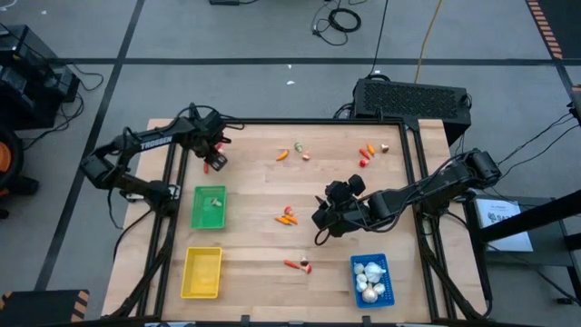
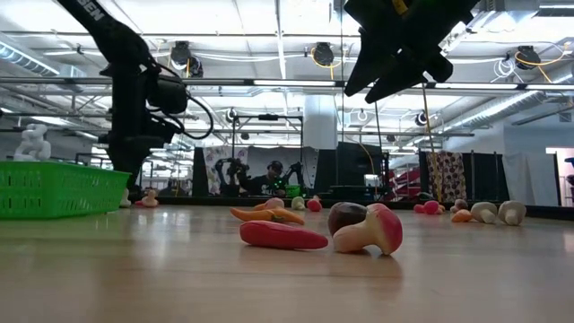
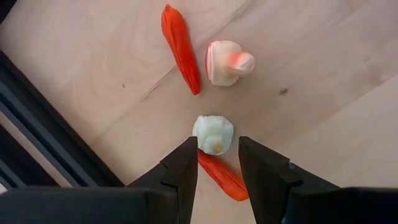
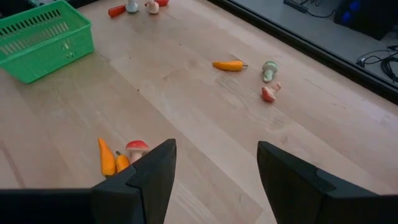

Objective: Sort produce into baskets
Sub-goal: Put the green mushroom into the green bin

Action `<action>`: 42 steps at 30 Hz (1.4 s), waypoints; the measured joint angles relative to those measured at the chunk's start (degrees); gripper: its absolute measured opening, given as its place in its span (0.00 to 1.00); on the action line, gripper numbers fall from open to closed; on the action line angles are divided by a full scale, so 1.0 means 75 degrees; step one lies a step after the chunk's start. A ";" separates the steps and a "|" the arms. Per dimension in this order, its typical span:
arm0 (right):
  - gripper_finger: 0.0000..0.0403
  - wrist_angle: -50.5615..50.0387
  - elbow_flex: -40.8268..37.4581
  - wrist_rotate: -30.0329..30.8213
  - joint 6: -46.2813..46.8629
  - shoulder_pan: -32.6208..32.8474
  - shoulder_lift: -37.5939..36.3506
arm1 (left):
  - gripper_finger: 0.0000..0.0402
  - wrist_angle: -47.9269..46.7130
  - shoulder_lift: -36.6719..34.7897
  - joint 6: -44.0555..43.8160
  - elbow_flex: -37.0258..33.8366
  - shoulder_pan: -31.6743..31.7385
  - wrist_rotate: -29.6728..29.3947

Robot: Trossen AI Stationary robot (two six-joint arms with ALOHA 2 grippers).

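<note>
My left gripper (image 3: 217, 146) points down at the table's far left (image 1: 215, 156), open. Its fingers stand on either side of a red piece (image 3: 225, 179) that lies on the wood. A pale bulb (image 3: 213, 134) sits just beyond their tips. A red pepper (image 3: 180, 48) and a pink-white mushroom (image 3: 227, 62) lie a little farther off. My right gripper (image 4: 217, 168) hangs open above the table's middle (image 1: 324, 221), holding nothing, with orange carrots and a red-capped mushroom (image 4: 118, 158) below it. The green basket (image 1: 210, 207) stands at the left, about midway between front and back; the yellow basket (image 1: 201, 272) and blue basket (image 1: 371, 278) stand near the front.
White bulbs fill the blue basket, and a pale piece lies in the green one. Loose produce lies at the far middle (image 1: 290, 153) and far right (image 1: 368, 154). A red piece and a mushroom (image 2: 368, 229) lie near the front. A black frame rail (image 3: 37, 137) runs beside my left gripper.
</note>
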 joint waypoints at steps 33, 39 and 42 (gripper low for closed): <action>0.53 0.0468 -0.0527 -0.0032 0.0032 -0.0006 0.0003 | 0.23 0.0255 0.1032 0.0211 -0.0016 0.0052 -0.0155; 0.53 0.0688 -0.0527 -0.0035 -0.0052 -0.0006 0.0003 | 0.04 0.0169 0.0910 0.0437 -0.0016 0.0050 -0.0162; 0.53 0.0689 -0.0527 -0.0032 -0.0077 -0.0009 0.0003 | 0.04 0.0085 0.0655 0.0456 -0.0016 0.0046 -0.0160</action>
